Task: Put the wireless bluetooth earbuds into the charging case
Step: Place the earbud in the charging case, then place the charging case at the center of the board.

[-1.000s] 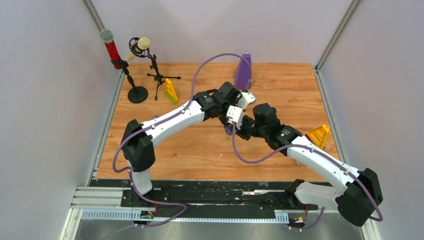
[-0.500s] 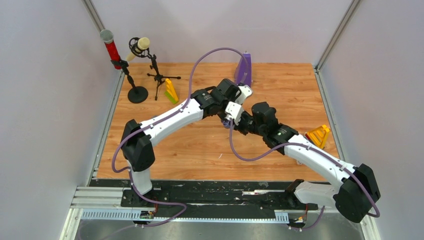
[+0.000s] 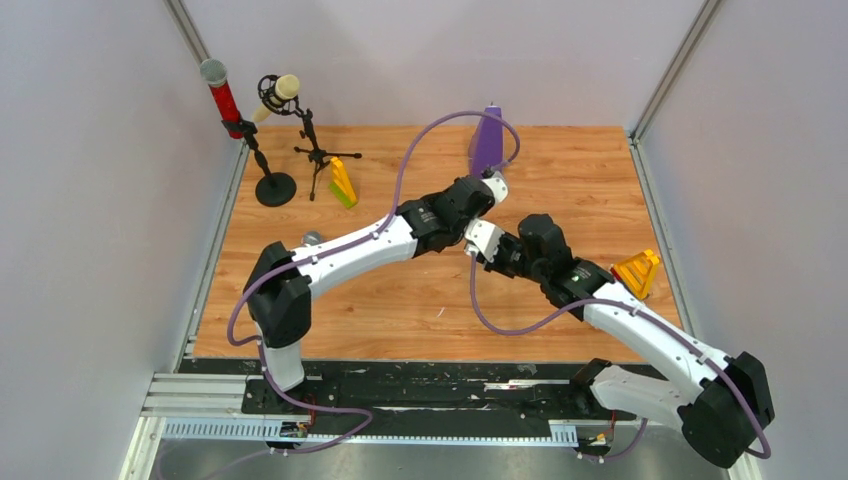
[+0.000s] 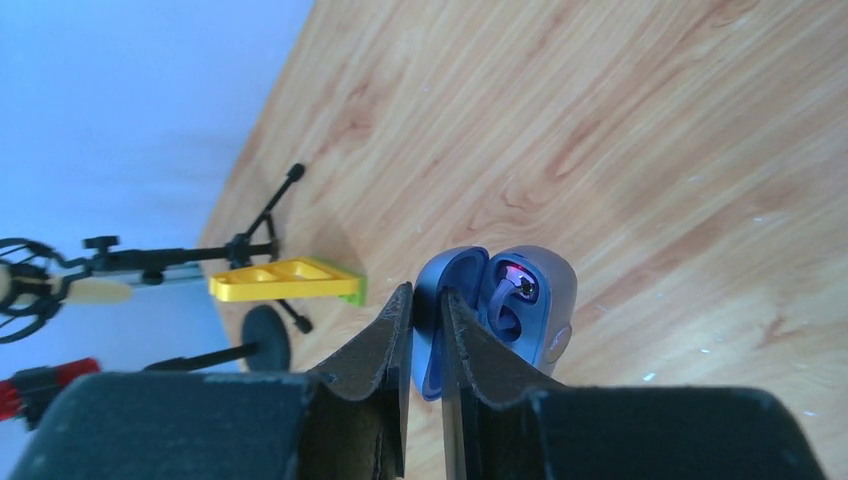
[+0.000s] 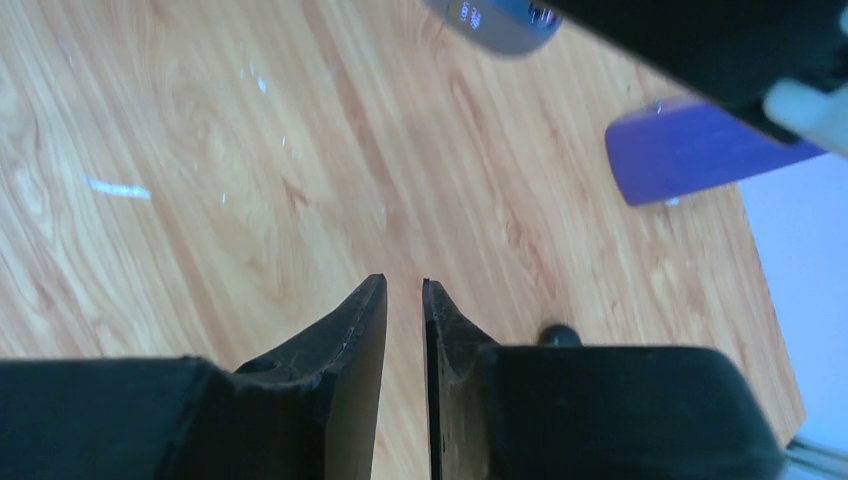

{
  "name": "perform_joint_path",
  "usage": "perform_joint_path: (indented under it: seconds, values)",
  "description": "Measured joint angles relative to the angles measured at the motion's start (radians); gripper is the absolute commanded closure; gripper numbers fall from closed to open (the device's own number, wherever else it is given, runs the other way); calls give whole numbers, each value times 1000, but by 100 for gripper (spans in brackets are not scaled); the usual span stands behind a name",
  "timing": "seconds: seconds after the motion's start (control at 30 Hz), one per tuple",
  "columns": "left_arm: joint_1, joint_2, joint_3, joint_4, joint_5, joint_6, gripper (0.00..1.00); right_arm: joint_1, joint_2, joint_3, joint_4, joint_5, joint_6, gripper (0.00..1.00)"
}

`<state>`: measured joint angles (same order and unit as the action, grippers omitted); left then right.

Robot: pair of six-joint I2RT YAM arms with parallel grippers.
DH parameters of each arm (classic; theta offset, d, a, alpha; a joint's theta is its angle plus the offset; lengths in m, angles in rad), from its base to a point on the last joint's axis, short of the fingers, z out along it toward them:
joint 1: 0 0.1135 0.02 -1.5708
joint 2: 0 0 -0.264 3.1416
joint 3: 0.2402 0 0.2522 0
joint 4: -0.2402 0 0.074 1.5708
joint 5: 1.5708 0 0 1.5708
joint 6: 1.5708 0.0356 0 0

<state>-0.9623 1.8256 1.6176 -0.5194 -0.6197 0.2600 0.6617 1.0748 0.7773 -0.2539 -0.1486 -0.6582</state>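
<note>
My left gripper (image 4: pixel 428 300) is shut on the raised lid (image 4: pixel 447 290) of the blue-grey charging case (image 4: pixel 545 300), holding it above the wooden table. The case is open. One pale purple earbud (image 4: pixel 512 295) sits inside its body under a small red light. In the right wrist view the case's underside (image 5: pixel 495 20) shows at the top edge. My right gripper (image 5: pixel 404 285) hangs lower and apart from it, its jaws a narrow slit apart with only wood between them. A small dark round thing (image 5: pixel 560 333) lies on the table just behind its right finger. From above, both wrists hide the case.
A purple wedge-shaped object (image 3: pixel 487 140) stands at the back, close behind the left wrist. A yellow-green stand (image 3: pixel 342 182), two microphone stands (image 3: pixel 272 186) and a red microphone (image 3: pixel 222 98) are at the back left. An orange stand (image 3: pixel 637 270) sits at the right edge.
The left arm has swung back toward the purple object, taking the case with it. The right gripper has parted from it and now sits in front of it.
</note>
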Motion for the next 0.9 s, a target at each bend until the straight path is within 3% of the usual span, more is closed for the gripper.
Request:
perform_joint_path:
  seconds: [0.3,0.53,0.73,0.9]
  values:
    - [-30,52,-103,216,-227,220,81,-34,-57,-60,-147,18,-43,79]
    - [-31,56,-210,539,-368,475,82,-44,-49,-60,-201,55,-42,79]
    - [-31,66,-142,403,-320,369,84,-45,-71,-60,-195,60,-26,79]
    - [-38,71,-59,224,-152,213,83,-39,-119,-60,-183,0,-27,79]
